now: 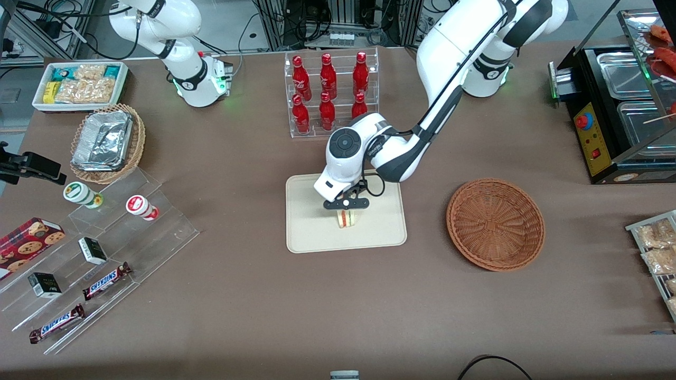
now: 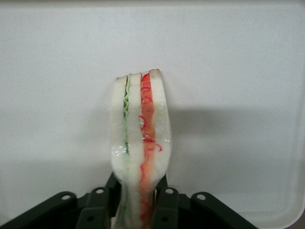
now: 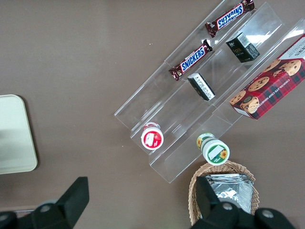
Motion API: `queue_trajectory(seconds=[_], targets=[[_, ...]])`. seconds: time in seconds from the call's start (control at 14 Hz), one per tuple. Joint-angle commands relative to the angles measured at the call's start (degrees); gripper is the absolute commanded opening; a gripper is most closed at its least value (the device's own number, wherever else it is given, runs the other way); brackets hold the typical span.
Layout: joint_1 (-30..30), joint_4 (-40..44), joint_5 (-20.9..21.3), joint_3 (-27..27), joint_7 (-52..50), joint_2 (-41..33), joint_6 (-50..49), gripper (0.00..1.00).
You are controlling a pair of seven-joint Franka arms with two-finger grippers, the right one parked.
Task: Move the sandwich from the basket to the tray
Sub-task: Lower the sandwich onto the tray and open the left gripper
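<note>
The left arm's black two-finger gripper (image 1: pixel 346 203) hangs low over the flat cream-beige rectangular tray (image 1: pixel 306 232) and is closed narrow on the small triangular sandwich of white bread with red and green filling (image 1: pixel 346 218). In the wrist view the gripper (image 2: pixel 141 202) pinches the sandwich (image 2: pixel 140 148) at one end, and the bread bulges a little where the fingers (image 2: pixel 164 200) press it. The sandwich stands on edge near the middle of the tray; I cannot tell if it already touches the surface.

The round reddish-brown wicker basket (image 1: pixel 495 224) lies at about 3 o'clock from the tray, well apart, with nothing in it.

I think the risk is in the release. If the fingers open while the sandwich is above the tray, it may fall on its side. The soft bread may also stick to one finger and be dragged when the arm rises.

I count one sandwich, one tray and one brown basket. At 12 o'clock from the tray stands a clear rack with six red bottles (image 1: pixel 328 87).
</note>
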Motion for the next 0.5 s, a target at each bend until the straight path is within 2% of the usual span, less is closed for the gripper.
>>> queue_trajectory(seconds=[0.0, 0.29, 0.43], targets=[[-0.63, 1.40, 1.47, 0.69, -1.38, -0.27, -0.67, 1.00], [-0.19, 2.28, 0.86, 0.69, -1.55, -5.53, -5.31, 1.00], [0.16, 2.45, 0.59, 0.86, -1.64, -10.18, -11.79, 1.00]])
